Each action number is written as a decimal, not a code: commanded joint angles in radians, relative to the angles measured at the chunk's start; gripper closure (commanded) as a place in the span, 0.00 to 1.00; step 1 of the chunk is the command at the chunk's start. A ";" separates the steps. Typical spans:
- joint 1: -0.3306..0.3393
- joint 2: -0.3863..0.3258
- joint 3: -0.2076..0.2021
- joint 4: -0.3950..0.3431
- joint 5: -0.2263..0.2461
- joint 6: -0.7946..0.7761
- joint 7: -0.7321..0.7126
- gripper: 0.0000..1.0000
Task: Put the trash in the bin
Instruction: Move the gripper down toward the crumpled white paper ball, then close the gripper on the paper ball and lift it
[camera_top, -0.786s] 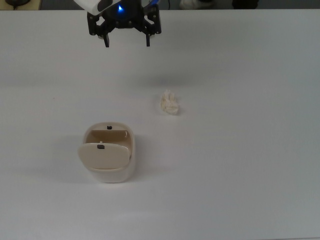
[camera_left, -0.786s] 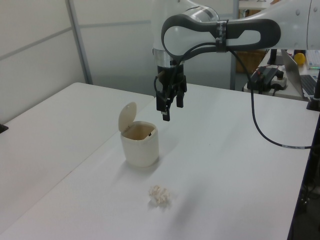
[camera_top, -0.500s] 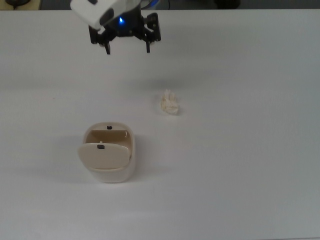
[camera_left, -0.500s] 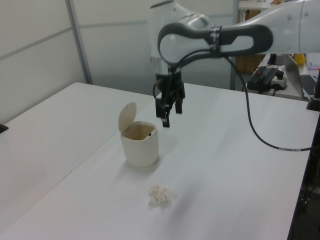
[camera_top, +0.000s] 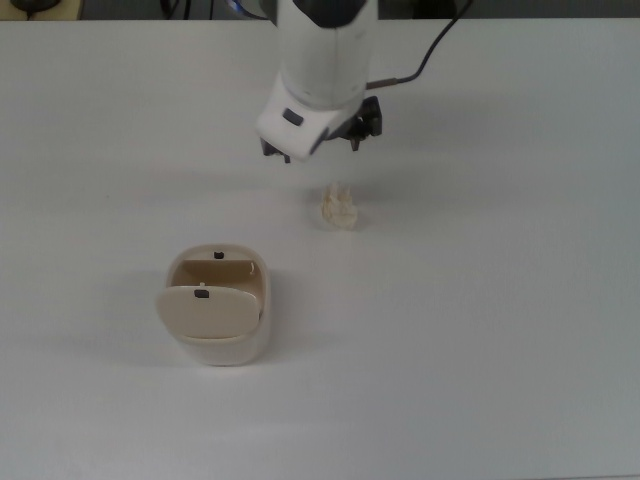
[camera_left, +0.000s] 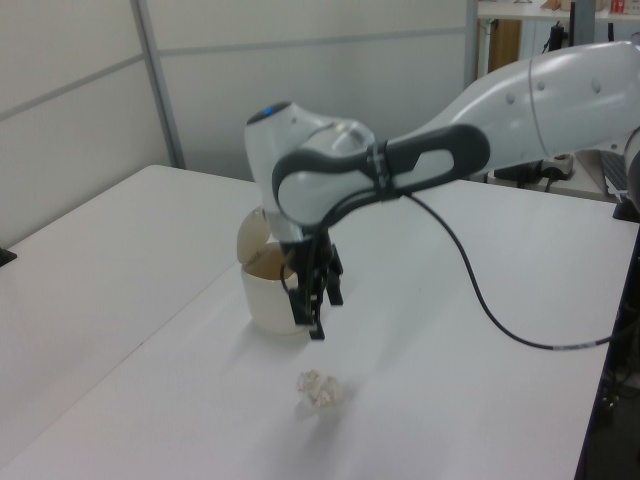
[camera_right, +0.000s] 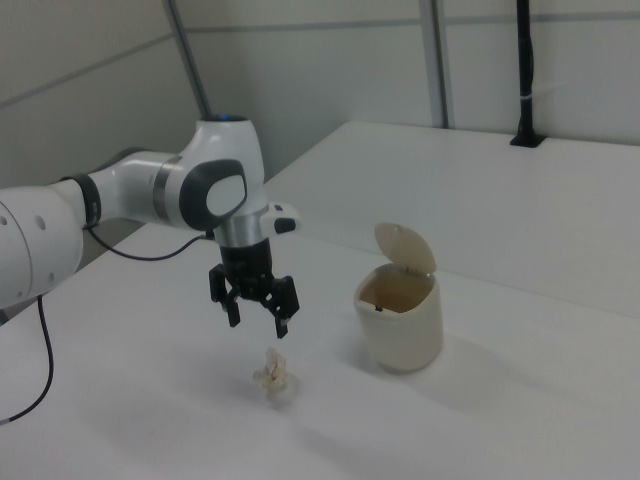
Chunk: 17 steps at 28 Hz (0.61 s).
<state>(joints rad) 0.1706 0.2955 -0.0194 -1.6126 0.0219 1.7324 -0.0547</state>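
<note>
- Tool (camera_right: 256, 312): has travelled from the far side of the worktop (camera_top: 500, 330) and dropped lower; now hangs just above the trash (camera_top: 339, 207), fingers spread wide, gripping nothing.
- Trash: off-white crumpled wad, lying loose on the worktop where it lay before, untouched.
- Bin (camera_top: 217, 310): well apart from the trash, lid tipped up, mouth open.
- Status: approach nearly done; judged next needs are a short descent and a close around the trash. Nothing binned yet.
</note>
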 joint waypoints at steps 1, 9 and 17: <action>0.040 0.014 -0.008 -0.062 -0.010 0.082 -0.020 0.00; 0.073 0.105 -0.008 -0.063 -0.060 0.160 -0.007 0.00; 0.073 0.140 -0.008 -0.066 -0.083 0.226 -0.007 0.18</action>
<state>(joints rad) 0.2356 0.4323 -0.0192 -1.6689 -0.0490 1.9136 -0.0547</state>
